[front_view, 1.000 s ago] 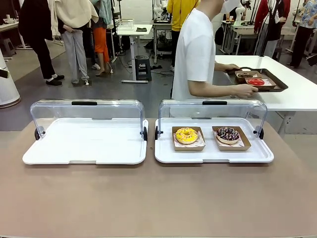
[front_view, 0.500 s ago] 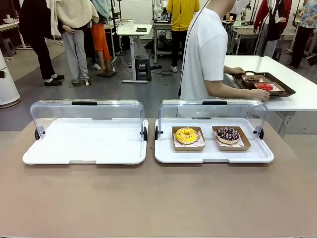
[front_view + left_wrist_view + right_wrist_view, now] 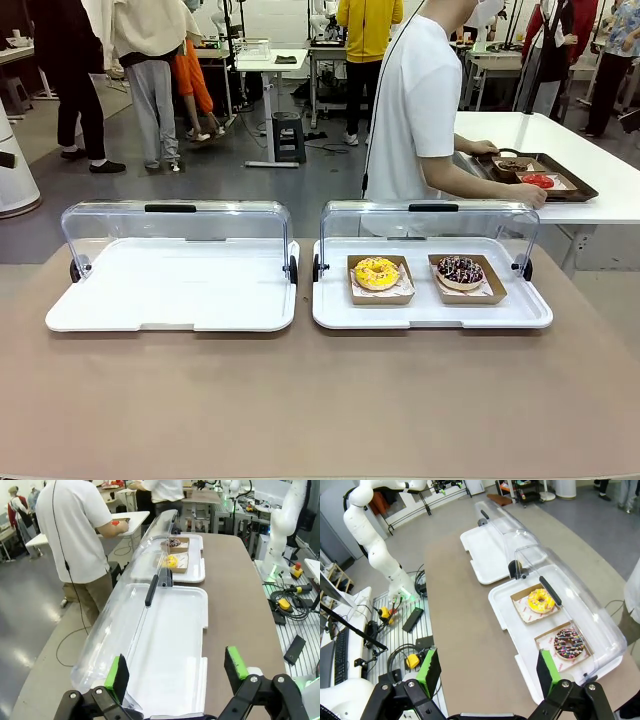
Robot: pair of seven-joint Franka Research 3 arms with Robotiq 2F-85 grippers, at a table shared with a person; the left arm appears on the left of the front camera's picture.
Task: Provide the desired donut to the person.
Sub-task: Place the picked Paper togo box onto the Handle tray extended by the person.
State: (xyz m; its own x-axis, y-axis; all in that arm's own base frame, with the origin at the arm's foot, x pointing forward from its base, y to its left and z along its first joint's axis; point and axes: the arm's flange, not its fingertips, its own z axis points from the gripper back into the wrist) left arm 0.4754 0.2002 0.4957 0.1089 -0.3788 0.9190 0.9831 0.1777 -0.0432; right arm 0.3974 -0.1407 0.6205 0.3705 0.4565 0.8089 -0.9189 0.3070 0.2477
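Brown table carries two white trays with clear lids swung back. Left tray holds nothing; right tray holds two donuts in cardboard boats. The person in white shirt stands past the far edge, turned toward a white side table, both hands on a dark tray there. Left gripper hangs over the left tray's end, jaws wide apart, nothing held. Right gripper hangs above the table, jaws apart, nothing held. Yellow donut sits just left of the chocolate sprinkled donut.
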